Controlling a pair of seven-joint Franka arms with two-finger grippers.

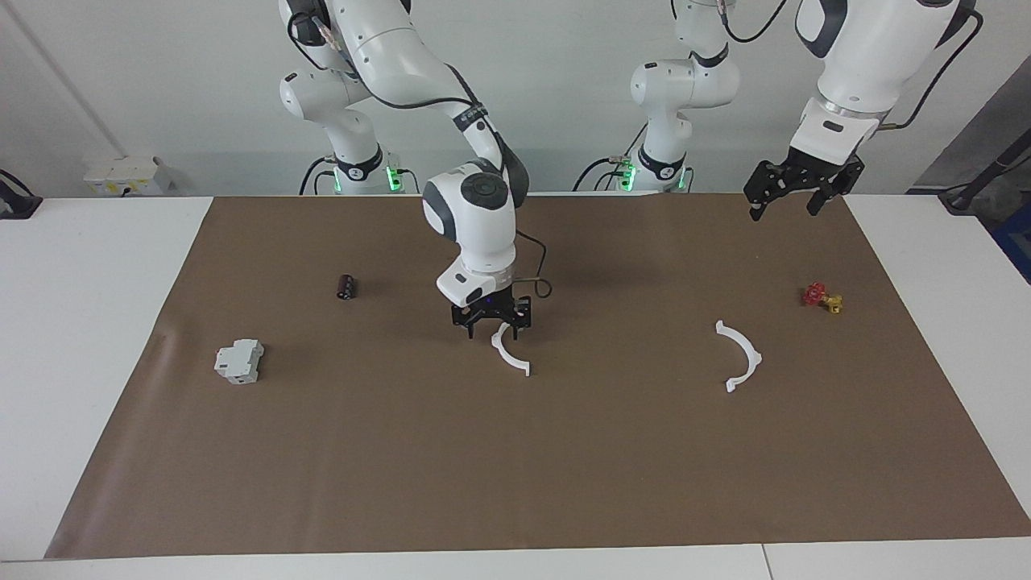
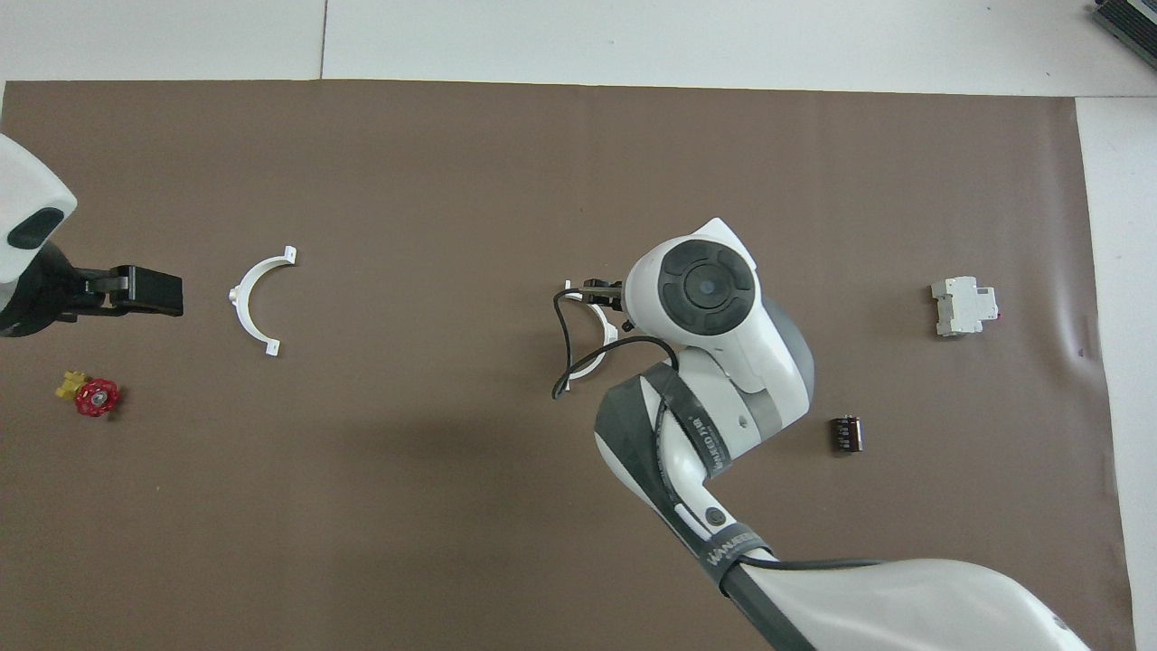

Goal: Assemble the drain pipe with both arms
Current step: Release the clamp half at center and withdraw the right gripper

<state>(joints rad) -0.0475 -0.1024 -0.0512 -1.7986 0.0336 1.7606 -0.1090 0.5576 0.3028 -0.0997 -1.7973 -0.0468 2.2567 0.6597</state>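
Looking down from high across the table toward both arms' bases in one view, steeply down from above their own end in the other, sharing the brown mat [image 1: 515, 467] around the right gripper [image 1: 491, 322].

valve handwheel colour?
Red handwheel on a yellow body; clearest in the overhead view.

White counter [image 1: 97, 338] under a brown paper sheet [image 1: 564, 467], on the sheet two white half-rings well apart, one mid-sheet [image 1: 509, 354], one [image 1: 741, 356] beside a red-and-gold valve [image 1: 821, 297], a grey block [image 1: 239, 361], a small dark cylinder [image 1: 346, 287]
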